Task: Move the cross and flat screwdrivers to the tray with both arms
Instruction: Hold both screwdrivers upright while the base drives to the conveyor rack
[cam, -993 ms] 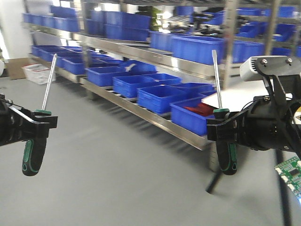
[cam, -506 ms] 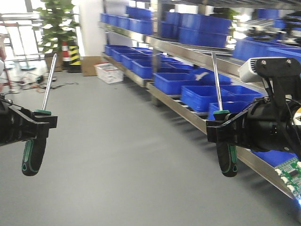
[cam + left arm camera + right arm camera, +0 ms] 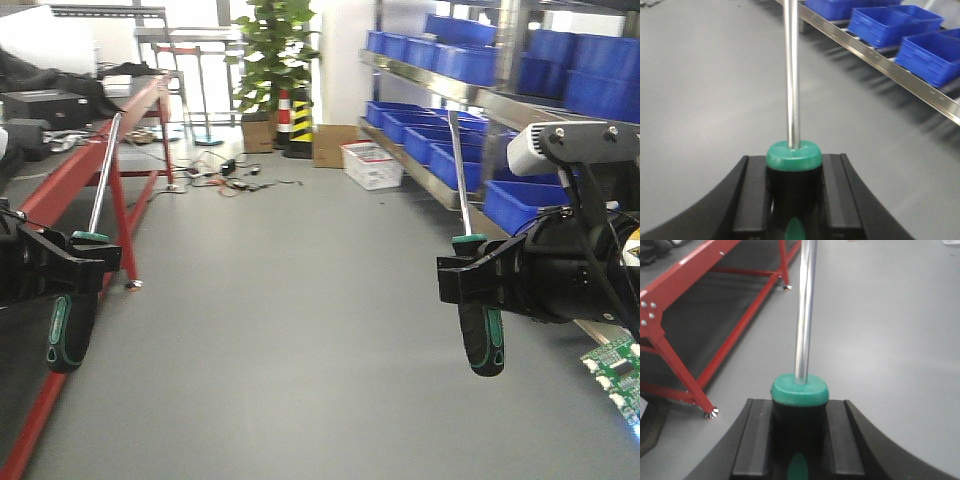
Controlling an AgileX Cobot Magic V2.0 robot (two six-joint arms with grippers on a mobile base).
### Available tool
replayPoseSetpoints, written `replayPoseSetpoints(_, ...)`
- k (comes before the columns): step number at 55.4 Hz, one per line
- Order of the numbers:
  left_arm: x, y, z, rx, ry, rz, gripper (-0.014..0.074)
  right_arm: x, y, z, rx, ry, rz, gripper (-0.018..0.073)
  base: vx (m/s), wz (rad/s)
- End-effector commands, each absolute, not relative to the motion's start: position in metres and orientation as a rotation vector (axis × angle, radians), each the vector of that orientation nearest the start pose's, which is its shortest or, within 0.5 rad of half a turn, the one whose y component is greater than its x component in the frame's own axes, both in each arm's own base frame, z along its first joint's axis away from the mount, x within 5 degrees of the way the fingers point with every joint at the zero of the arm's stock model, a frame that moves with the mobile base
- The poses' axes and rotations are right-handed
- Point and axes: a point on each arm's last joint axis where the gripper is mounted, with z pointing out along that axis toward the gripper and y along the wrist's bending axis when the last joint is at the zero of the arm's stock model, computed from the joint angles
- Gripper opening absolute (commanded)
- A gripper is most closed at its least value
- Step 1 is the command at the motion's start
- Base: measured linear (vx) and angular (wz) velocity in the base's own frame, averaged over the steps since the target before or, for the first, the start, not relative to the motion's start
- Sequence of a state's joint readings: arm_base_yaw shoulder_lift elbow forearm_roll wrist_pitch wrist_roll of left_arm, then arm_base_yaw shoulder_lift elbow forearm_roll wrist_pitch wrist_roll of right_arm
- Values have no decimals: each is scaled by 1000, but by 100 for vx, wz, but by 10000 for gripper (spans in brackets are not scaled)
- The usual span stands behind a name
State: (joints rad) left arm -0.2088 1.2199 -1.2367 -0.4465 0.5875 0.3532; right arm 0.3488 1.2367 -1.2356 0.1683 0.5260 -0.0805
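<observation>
Two screwdrivers are held upright, shafts pointing up, handles hanging below the jaws. My left gripper (image 3: 85, 262) is shut on the left screwdriver (image 3: 64, 335) just under its green collar. The right gripper (image 3: 470, 270) is shut the same way on the right screwdriver (image 3: 482, 342). In the left wrist view the black jaws of the left gripper (image 3: 793, 192) press both sides of the screwdriver's handle (image 3: 793, 156). The right wrist view shows the right gripper (image 3: 800, 437) clamped on its screwdriver (image 3: 800, 391). Both tips are too far and small to tell cross from flat. The tray is out of view.
A red-framed workbench (image 3: 120, 125) runs along the left, its legs (image 3: 695, 392) on the grey floor. Steel shelving with blue crates (image 3: 455, 130) lines the right. Far back stand a potted plant (image 3: 270, 50), a cardboard box (image 3: 326, 146), a white basket (image 3: 372, 165) and floor cables (image 3: 222, 170).
The whole background has swept rightward: the shelving slid to the right edge, and the red bench and plant came into view. Both grippers keep their screwdrivers in the same pose.
</observation>
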Motion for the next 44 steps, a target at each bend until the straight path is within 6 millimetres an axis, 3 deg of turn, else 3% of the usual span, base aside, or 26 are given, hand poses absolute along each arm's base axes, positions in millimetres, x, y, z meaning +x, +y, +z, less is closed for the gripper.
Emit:
replayPoseSetpoints(1,252,-75,434,283,1871,-414,3,249,97,433,-310,1851,354,-8,61,43)
replayPoseSetpoints(44,252,-75,434,283,1871,-413,3,250,97,433,-310,1851,354,-8,60,22)
